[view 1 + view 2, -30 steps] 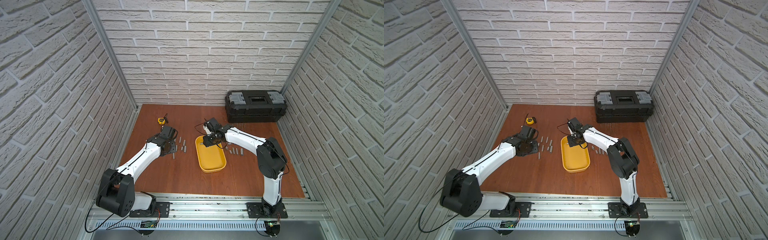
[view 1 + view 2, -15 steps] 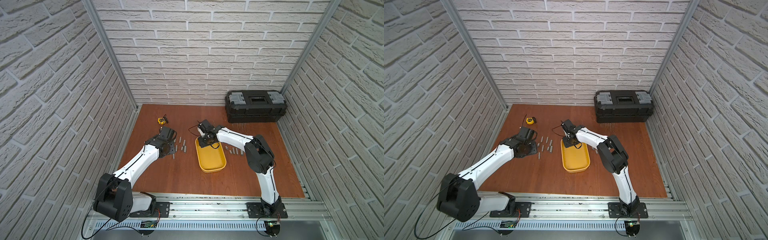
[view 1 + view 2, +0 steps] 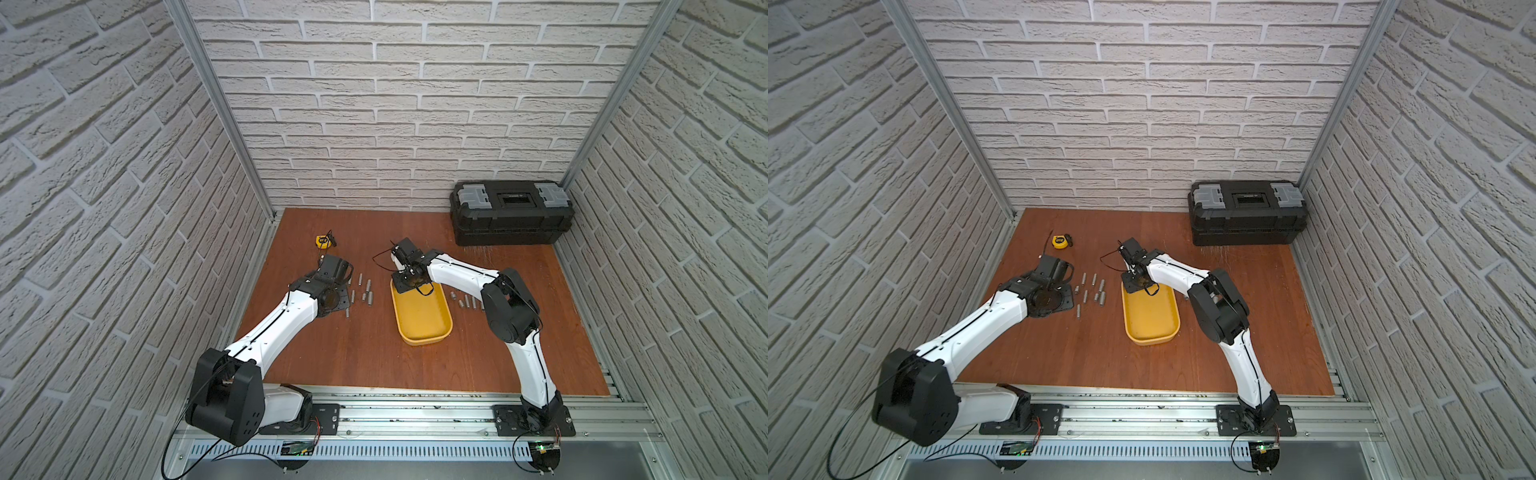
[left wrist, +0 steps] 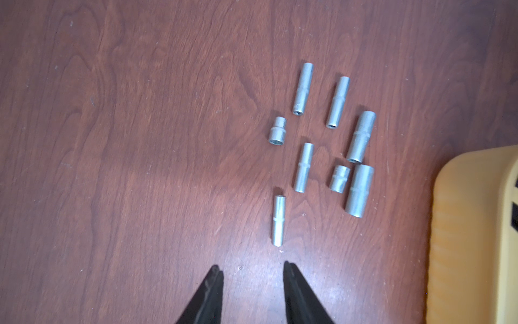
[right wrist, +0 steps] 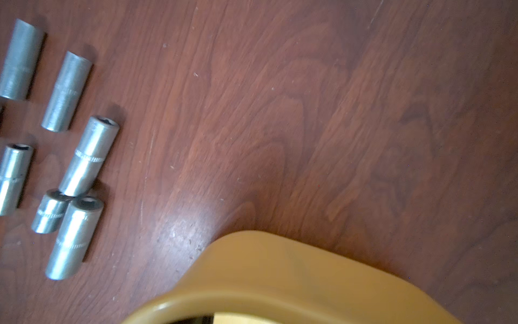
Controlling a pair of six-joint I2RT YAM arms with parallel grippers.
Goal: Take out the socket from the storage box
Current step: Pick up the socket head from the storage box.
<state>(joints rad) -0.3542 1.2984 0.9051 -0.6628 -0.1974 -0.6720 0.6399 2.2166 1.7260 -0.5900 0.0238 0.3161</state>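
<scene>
Nearest, at the centre of both top views, the yellow storage box sits on the wooden tabletop, and the part of its floor that shows is bare. A cluster of loose sockets lies on the wood left of it in the frame. A shorter row of sockets lies right of it, partly behind the right arm. Both groups lie clear of the tub, so I take them for ones already lifted out.

The left gripper hovers over bare wood beside the left cluster. In the left wrist view its fingertips stand apart with nothing between them, and the nearest socket lies just ahead, which fits a finished set-down.

Farther back, the right gripper dips into the box's far end, presumably after a remaining socket. Its body hides that corner, so I cannot tell whether a socket lies there, but its jaws are still apart.

Beyond, a tape measure lies towards the upper left of the table. A closed black toolbox stands at the upper right, out of the way.
</scene>
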